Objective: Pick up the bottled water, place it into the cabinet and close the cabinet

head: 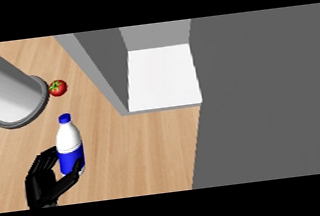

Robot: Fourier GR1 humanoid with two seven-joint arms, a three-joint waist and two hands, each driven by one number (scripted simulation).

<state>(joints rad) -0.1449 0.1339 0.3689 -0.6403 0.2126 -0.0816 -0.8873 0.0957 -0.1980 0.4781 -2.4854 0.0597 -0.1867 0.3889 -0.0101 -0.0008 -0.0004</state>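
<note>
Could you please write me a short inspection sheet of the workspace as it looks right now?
Surface: wooden counter, bare around the bottle.
Job's things: water bottle upright on the counter; cabinet open, white shelf showing, grey door swung out.
Clutter: tomato beside a grey cylinder.
Hands: left hand curled round the bottle's lower part; right hand not in view.
Cables: nothing seen.
Surroundings: nothing seen.

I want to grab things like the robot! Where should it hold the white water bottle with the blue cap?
Round the blue-labelled lower body of the white plastic water bottle, coming from its left side, where the black left hand already curls. The bottle stands upright and its body is the widest, straightest part.
</note>
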